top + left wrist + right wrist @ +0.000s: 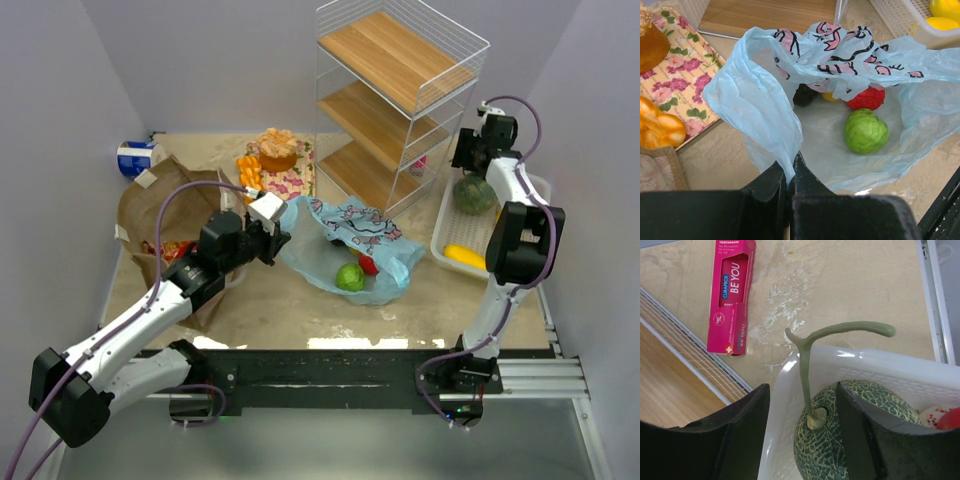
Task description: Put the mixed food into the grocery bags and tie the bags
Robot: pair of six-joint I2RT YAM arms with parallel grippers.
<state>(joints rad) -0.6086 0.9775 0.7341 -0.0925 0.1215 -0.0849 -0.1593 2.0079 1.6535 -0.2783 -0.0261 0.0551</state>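
Far left lies the can (135, 158), nearer, the paper bag (150, 205). The left gripper (790, 172) pinches the blue bag (760, 100), fruit (866, 131) inside, rack (400, 90) behind. The right gripper (801, 390) gapes around a melon (850, 440) stem in the basket (875, 360).

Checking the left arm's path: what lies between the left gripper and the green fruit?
Only film of the light-blue bag, shown in the left wrist view.

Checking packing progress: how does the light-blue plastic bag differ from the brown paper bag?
The thin light-blue plastic bag lies centrally, its edge pinched by the left gripper; the brown paper bag sits farther left, ungripped. The plastic bag holds a green fruit; the paper bag shows red packets. Both are untied.
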